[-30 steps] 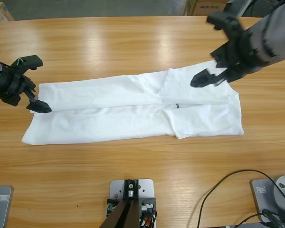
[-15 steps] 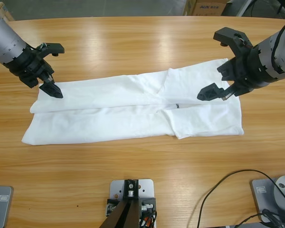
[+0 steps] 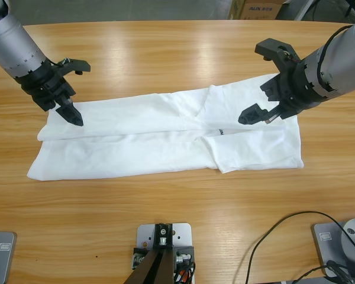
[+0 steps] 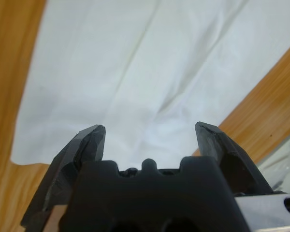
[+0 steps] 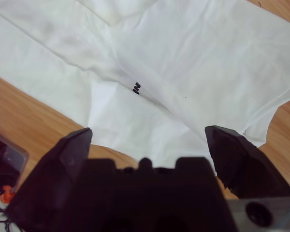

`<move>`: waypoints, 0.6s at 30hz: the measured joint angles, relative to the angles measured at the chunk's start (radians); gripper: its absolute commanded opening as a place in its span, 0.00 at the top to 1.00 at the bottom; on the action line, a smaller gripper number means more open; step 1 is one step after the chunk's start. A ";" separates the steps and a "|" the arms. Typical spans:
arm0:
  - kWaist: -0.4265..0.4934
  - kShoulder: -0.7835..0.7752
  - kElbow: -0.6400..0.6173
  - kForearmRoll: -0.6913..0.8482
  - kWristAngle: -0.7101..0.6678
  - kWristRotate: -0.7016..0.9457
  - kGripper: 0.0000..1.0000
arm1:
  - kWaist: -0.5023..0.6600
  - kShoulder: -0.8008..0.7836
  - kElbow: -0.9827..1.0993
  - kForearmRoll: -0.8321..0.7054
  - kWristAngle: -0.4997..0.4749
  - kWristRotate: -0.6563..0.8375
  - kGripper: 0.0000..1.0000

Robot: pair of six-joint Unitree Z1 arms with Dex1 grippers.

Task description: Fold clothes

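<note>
T-shirt [image 3: 165, 139] flat on table [image 3: 165, 53] | left gripper [image 3: 74, 92] wide, empty | right gripper [image 3: 263, 83] wide, empty

high view looks down at a slant on the table [image 3: 165, 53]; both wrist views look close down on the t-shirt [image 3: 165, 139], at nine and three o'clock.

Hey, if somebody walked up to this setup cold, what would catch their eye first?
A long white T-shirt lying across the middle of the wooden table, already folded into a narrow band, with a bit of dark lettering near its right half. Next, two arms with black tools, both open: the left tool over the shirt's far-left end, the right tool over its right end. Neither grips cloth.
</note>
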 measured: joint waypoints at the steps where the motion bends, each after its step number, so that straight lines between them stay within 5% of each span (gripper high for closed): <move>1: -0.005 0.001 0.008 0.001 0.000 0.000 0.27 | 0.000 0.004 0.001 -0.002 0.000 0.000 0.04; 18: 0.053 0.042 -0.011 0.002 0.041 -0.084 0.27 | -0.001 0.058 0.020 -0.042 0.006 0.000 0.05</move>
